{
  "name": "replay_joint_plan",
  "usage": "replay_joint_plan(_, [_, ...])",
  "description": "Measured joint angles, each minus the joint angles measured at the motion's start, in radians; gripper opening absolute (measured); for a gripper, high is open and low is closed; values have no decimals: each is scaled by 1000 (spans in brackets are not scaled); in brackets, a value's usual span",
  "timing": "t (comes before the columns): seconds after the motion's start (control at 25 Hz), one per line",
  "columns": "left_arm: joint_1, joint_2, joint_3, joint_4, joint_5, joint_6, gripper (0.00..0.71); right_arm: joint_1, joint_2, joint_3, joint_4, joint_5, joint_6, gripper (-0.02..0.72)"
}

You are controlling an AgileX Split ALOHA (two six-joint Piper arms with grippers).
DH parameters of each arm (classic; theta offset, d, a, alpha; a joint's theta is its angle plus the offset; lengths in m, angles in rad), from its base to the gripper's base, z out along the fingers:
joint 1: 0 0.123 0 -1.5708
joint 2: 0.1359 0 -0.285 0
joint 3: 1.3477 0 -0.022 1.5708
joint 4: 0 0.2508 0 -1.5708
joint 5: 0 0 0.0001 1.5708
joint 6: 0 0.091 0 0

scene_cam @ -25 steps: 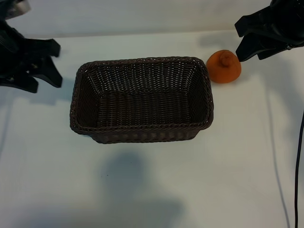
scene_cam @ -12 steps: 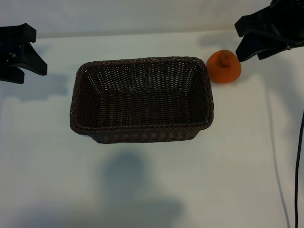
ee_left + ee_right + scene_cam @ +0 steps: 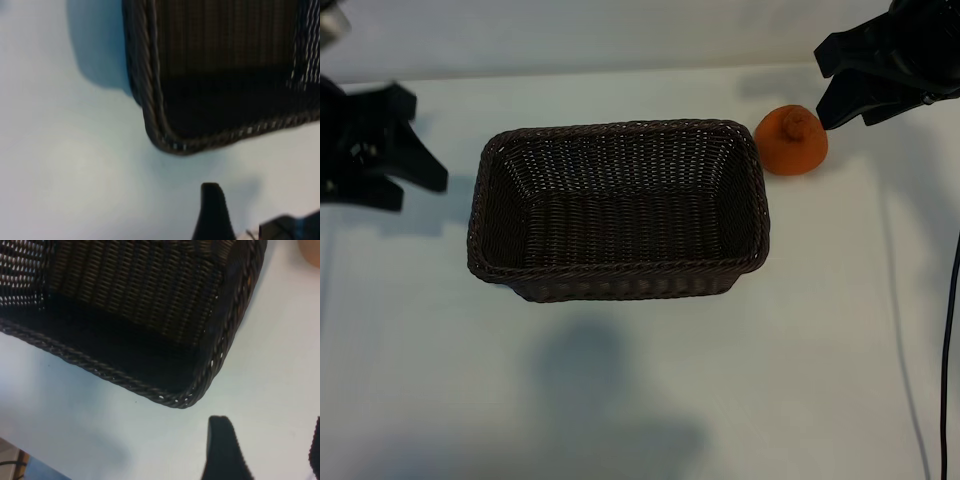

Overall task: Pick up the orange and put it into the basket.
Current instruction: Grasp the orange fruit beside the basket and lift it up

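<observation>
The left claw (image 3: 395, 140) has shifted beside the wicker basket (image 3: 618, 268), spread and empty, while the right claw (image 3: 845, 85), spread too, hovers just beside the orange (image 3: 791, 142) on the desk (image 3: 620, 380), untouched, so lowering over it comes next.

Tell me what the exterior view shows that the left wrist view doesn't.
Only the exterior view shows the orange on the table beside the basket's right end, the right gripper open just past it, and the whole empty basket. Both views show the open left gripper's fingertip near one basket corner. Both share the basket and the white table.
</observation>
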Motion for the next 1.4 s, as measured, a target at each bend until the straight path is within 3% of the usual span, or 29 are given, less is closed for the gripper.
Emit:
replay_joint_plan(0.2, [0,0,60,-63,0,63,541,0,0,0,0,0,3,417])
replay_joint_plan(0.92, [0,-2,65,-102,0,87,541,0,0,0,22,0,3,417])
replay_joint_plan(1.4, [0,-123,64,-104,0,87,541,0,0,0,22,-15,3,417])
